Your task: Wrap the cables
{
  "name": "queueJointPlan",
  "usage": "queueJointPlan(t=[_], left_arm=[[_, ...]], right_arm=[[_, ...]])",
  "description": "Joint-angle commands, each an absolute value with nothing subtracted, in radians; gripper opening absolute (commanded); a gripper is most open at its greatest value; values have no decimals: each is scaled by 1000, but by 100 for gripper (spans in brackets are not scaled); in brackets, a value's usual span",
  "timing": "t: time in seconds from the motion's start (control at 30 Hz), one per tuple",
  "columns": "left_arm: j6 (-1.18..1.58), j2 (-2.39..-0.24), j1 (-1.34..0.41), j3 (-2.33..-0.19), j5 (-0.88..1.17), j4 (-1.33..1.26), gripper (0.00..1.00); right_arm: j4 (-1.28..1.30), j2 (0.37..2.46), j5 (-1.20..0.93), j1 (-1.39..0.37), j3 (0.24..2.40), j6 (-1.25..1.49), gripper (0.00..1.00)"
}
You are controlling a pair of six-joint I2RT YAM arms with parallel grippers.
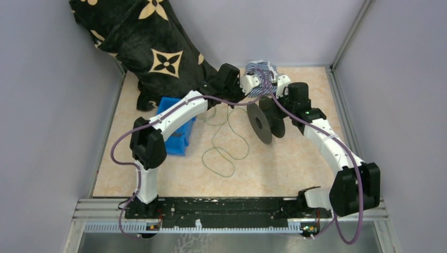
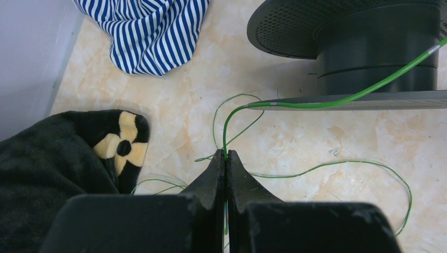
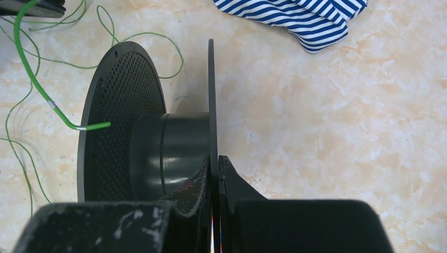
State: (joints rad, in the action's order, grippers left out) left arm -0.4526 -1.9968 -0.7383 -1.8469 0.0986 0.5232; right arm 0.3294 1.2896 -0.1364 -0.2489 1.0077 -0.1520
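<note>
Pinching the cables (image 2: 342,100) near their free end with your left tool (image 2: 225,158), right tool (image 3: 213,163) clamped on the spool (image 3: 121,105) flange, you seem to be starting the wind, so next seat that end against the hub, upper right of the left wrist view, slack looped across the surface (image 3: 327,132).

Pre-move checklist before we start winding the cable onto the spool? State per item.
1. Grip of left fingers on the cable: ok, shut on it.
2. Grip of right fingers on the thin flange of the spool: ok, pinched.
3. End of the cable lying across the hub, between the flanges: not yet.
4. That end fixed to the hub: not yet.
5. The slack loops on the table free of knots: cannot tell.
6. The striped cloth apart from the spool: ok.
</note>
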Motion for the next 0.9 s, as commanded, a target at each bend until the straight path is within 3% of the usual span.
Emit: queueJointPlan(t=[0.0,0.87], left_arm=[[-511,-1997,-744,-1837,66,482,0],[-661,-2001,-773,-1733,-7,317,0]], right_arm=[[251,1290,-182,-259,1023,-125,4],[225,1293,-231,-259,1009,-104,8]])
